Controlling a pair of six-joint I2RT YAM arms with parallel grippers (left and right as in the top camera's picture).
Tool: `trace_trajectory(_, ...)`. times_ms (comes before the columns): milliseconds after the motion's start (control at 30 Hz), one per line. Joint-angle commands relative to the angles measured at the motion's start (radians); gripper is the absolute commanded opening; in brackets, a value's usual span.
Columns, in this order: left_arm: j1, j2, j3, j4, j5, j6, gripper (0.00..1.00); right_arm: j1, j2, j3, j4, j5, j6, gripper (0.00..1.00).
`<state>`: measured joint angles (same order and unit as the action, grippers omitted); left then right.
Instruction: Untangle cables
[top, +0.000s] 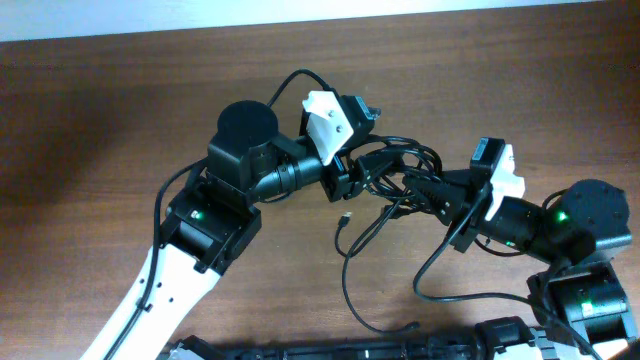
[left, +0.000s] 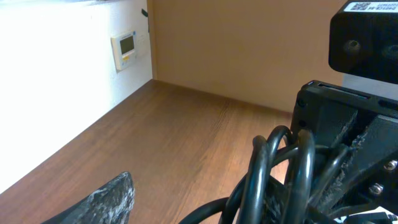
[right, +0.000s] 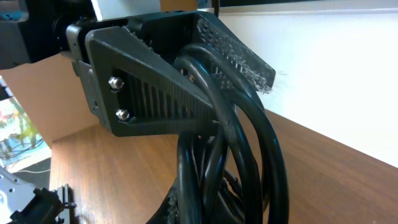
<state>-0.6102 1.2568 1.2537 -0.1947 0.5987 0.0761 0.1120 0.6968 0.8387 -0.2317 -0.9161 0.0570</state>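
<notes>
black cables (top: 425, 155) | run crosswise, left tool (top: 352, 175) to right tool (top: 415, 186)

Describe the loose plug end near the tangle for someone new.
Above the wooden table, find the black cables bunched between the left gripper and right gripper. In the overhead view, just below the left gripper, a small plug hangs alone over bare wood, apart from the bunch.
</notes>
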Motion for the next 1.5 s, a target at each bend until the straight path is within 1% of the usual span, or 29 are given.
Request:
trace_trajectory(0,0.002,0.045,0.005,-0.029,-0.047,-0.008,0.64,0.006,-0.016,0.016,0.061,-0.122,0.004,0.04)
trace_trajectory(200,0.002,0.052,0.005,-0.047,-0.048,-0.008,0.64,0.005,-0.016,0.016,0.077,-0.131,0.003,0.04)
trace_trajectory(400,0.002,0.052,0.005,-0.145,-0.183,-0.008,0.63,0.005,-0.016,0.016,0.105,-0.131,0.004,0.04)
trace_trajectory(500,0.002,0.052,0.005,-0.175,-0.246,-0.008,0.61,0.005,-0.016,0.016,0.180,-0.131,0.004,0.04)
trace_trajectory(633,0.002,0.052,0.005,-0.192,-0.254,-0.008,0.59,0.005,-0.016,0.016,0.249,-0.131,0.004,0.04)
trace_trajectory(800,0.002,0.052,0.005,-0.193,-0.256,-0.008,0.57,0.005,-0.016,0.016,0.272,-0.129,0.004,0.04)
trace_trajectory(867,0.002,0.052,0.005,-0.193,-0.256,-0.008,0.40,0.005,-0.016,0.016,0.274,-0.123,0.004,0.04)
trace_trajectory(900,0.002,0.052,0.005,-0.193,-0.256,-0.008,0.28,0.005,-0.016,0.016,0.274,-0.123,0.004,0.04)
trace_trajectory(933,0.002,0.052,0.005,-0.193,-0.256,-0.008,0.18,0.005,-0.016,0.016,0.274,-0.123,0.004,0.04)
trace_trajectory(1000,0.002,0.052,0.005,-0.193,-0.255,-0.008,0.04,0.005,-0.016,0.016,0.274,-0.103,0.004,0.04)
trace_trajectory(1067,0.002,0.052,0.005,-0.196,-0.256,-0.008,0.00,0.005,-0.016,0.016,0.274,-0.071,0.004,0.04)
trace_trajectory(1133,0.002,0.052,0.005,-0.196,-0.257,-0.008,0.00,0.005,-0.016,0.016,0.274,-0.055,0.004,0.04)
trace_trajectory(1233,0.002,0.052,0.005,-0.201,-0.309,-0.008,0.00,0.005,-0.016,0.016,0.274,-0.051,0.004,0.04)
trace_trajectory(1300,0.010,0.052,0.005,-0.203,-0.308,-0.008,0.00,0.005,-0.016,0.016,0.273,-0.026,0.004,0.04)
trace_trajectory(1367,0.019,0.052,0.005,-0.204,-0.308,-0.008,0.00,0.005,-0.016,0.016,0.241,0.050,0.004,0.04)
trace_trajectory(1467,0.040,0.052,0.005,-0.204,-0.307,-0.008,0.00,0.005,-0.016,0.016,0.135,0.228,0.004,0.04)
